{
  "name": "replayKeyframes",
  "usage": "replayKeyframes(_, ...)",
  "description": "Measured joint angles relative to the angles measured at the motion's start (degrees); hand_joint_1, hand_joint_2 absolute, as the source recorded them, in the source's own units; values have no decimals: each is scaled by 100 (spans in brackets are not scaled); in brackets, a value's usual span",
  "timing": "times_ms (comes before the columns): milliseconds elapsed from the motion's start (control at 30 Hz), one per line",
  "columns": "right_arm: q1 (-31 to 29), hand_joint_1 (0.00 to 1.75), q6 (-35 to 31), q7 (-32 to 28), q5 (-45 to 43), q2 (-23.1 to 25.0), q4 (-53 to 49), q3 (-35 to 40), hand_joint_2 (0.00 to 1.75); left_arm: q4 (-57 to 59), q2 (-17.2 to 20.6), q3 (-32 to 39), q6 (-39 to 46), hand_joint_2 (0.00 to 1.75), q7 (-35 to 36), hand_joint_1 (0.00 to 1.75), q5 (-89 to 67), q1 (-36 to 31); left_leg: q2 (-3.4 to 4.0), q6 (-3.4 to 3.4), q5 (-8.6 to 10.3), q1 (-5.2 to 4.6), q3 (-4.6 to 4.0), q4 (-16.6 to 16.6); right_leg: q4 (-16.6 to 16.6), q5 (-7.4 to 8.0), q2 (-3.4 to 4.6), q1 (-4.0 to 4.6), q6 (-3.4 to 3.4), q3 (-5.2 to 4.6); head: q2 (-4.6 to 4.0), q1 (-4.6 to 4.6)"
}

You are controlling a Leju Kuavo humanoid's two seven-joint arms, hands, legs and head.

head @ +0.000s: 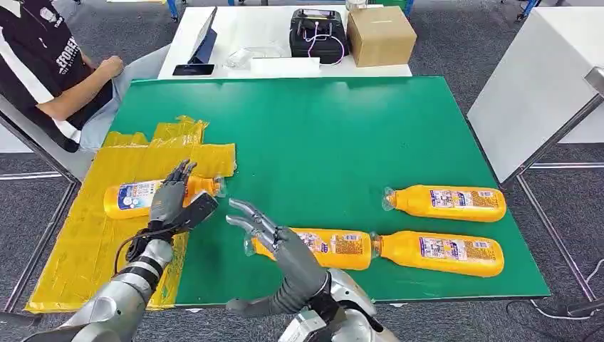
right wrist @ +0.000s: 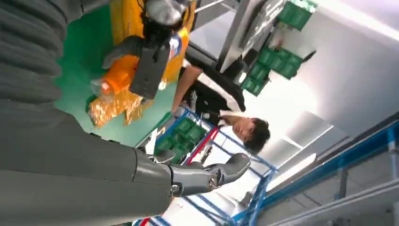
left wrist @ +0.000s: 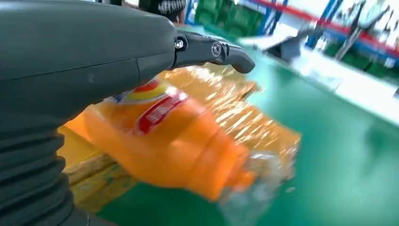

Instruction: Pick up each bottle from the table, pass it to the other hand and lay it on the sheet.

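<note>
Head view: left hand [head: 171, 198] over orange bottle [head: 139, 197] lying on yellow sheet [head: 78, 242], grip unclear. Right hand [head: 281, 246] beside sheet, fingers spread, empty.

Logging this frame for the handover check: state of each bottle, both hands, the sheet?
Bottle on the sheet: lying flat, left hand over it.
Left hand: on that bottle, fingers spread; grip unclear.
Right hand: open, empty, raised above the near bottle.
Near bottle: lying on the green mat.
Right-front bottle: lying.
Far bottle: lying.
Yellow sheet: spread out, crinkled.
</note>
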Motion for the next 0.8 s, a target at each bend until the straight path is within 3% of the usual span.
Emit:
replayKeyframes(33,-5,0,0,4,-2,0,11,-20,175,-37,-32,0,37,175,0,0,6,9,0,0,0,0,0,0,0,0,0,0,0,0,0,0)
replayKeyframes(67,-3,0,-2,9,24,0,11,-35,0,-82,-63,0,59,175,-35,0,67,33,0,0,0,0,1,0,0,1,1,0,0,0,0,0)
replayKeyframes(200,106,0,-96,13,242,-22,7,-90,0,-424,-240,-2,203,175,-379,0,740,332,0,0,0,0,2,1,0,0,0,-1,1,-1,0,-2)
replayKeyframes(233,135,0,-136,-7,291,-28,7,-103,175,-518,-297,-11,289,175,-453,0,897,413,-2,0,0,0,0,1,0,0,0,-1,1,-1,0,0)
replayKeyframes(433,354,0,-418,-59,577,-70,-181,-212,175,-1426,-566,-181,443,175,-640,0,1842,1032,1,-1,-8,-1,-2,0,-2,-3,1,-1,0,-5,0,-2)
replayKeyframes(800,633,0,-474,190,656,-225,-315,-487,175,-2487,-682,-326,157,175,-772,0,2676,1624,1,-1,-7,0,-2,0,-2,-3,1,0,0,-3,0,0)
